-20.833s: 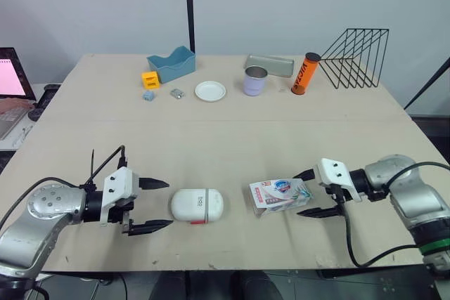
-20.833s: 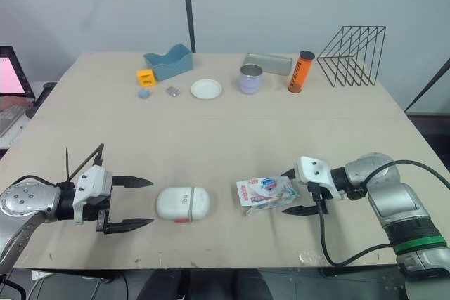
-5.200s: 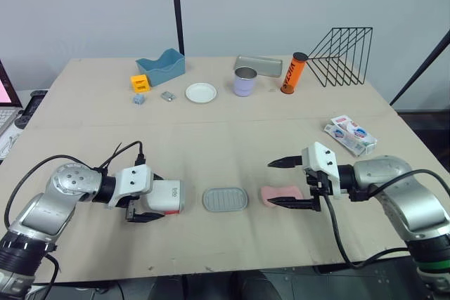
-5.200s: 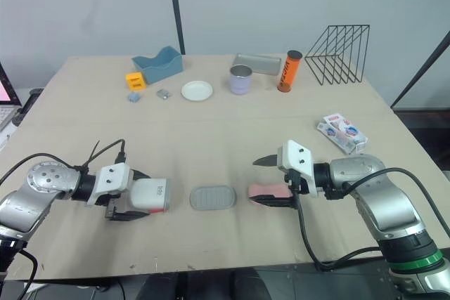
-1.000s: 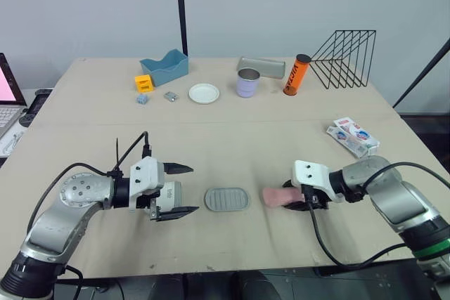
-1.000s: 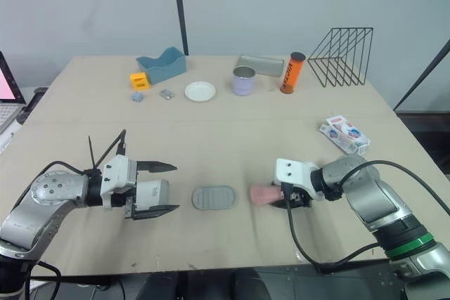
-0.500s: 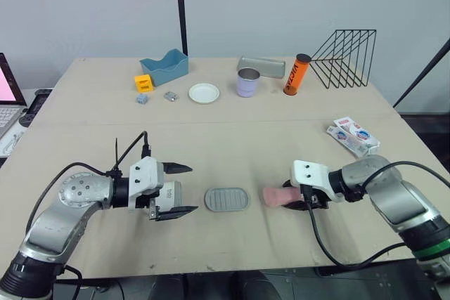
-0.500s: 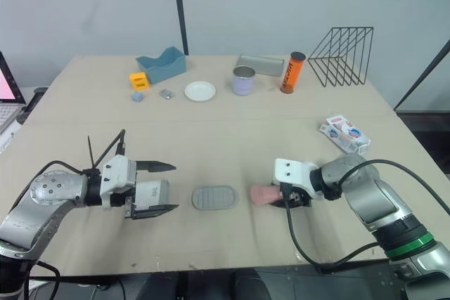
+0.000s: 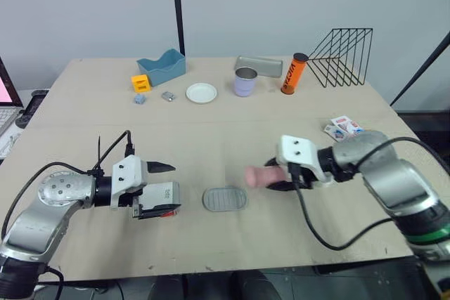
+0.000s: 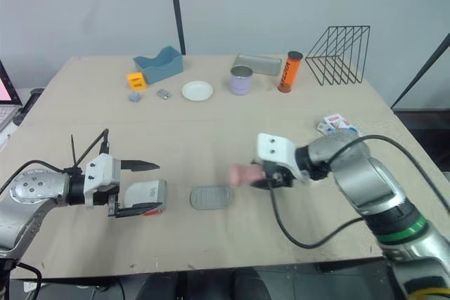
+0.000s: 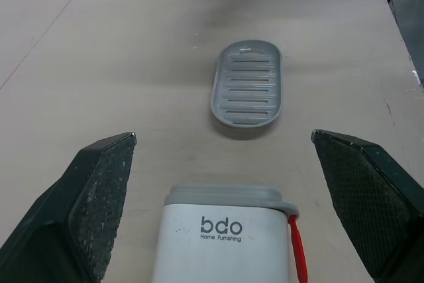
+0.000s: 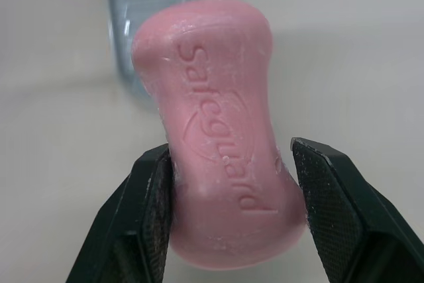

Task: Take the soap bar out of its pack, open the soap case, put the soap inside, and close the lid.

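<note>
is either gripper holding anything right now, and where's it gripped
The right gripper clamps the pink waisted soap bar by its long sides, toward one end. The left gripper is open, holding nothing.

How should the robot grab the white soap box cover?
Grip the white cover across its two long, straight sides, coming in level from its short end. It lies flat on the table, lined up between the fingers of the open left end effector.
</note>
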{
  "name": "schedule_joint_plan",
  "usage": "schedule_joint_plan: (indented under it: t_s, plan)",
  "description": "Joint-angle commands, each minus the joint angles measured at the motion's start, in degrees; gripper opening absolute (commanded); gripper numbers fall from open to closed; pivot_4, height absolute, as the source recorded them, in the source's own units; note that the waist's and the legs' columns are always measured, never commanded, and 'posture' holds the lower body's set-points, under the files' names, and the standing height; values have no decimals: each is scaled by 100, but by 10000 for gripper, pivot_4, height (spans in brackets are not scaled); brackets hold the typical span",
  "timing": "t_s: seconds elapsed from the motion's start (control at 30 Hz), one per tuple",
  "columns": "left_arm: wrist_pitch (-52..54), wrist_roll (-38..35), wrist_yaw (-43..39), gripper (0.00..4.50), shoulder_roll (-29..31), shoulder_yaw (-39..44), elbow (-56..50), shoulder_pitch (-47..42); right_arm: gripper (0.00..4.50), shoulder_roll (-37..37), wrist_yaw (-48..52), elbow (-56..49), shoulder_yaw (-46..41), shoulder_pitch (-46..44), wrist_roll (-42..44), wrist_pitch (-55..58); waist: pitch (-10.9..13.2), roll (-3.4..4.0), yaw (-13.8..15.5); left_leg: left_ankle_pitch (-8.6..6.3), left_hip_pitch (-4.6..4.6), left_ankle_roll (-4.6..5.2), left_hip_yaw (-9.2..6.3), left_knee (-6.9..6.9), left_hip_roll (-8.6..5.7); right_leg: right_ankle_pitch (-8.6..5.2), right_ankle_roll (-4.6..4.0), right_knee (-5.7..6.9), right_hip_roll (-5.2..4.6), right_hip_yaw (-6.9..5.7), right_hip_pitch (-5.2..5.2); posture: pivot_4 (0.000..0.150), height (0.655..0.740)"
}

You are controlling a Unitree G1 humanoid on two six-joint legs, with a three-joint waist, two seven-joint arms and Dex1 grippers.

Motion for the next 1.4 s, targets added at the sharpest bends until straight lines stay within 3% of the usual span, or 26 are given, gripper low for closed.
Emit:
schedule_joint_plan:
  t_s: [0.03, 0.33, 1.4]
  plan:
    - [-152, 1, -3, 45000, 142, 266, -99, 99, 22486, 335, -152, -171, 234, -422, 62, 491, 0, 0, 6, -3, 0, -4, 0, 0, 0, -1, -5, 1, 0, -2, 0, 1500, 7393]
    - [-272, 107, 91, 45000, 216, 426, -129, 377, 22486, 580, -220, -154, 948, -794, -101, 888, -1, -1, 10, -6, -4, -11, 14, 3, -2, -6, -10, 2, -5, -8, -3, 1500, 7393]
    - [-193, 27, 87, 45000, 489, 653, -482, 831, 22486, 864, -769, -516, 1588, -544, 223, 1679, -1, -2, 5, -7, -3, -12, 15, 2, 14, -6, -23, 4, -6, -18, -19, 1500, 7393]
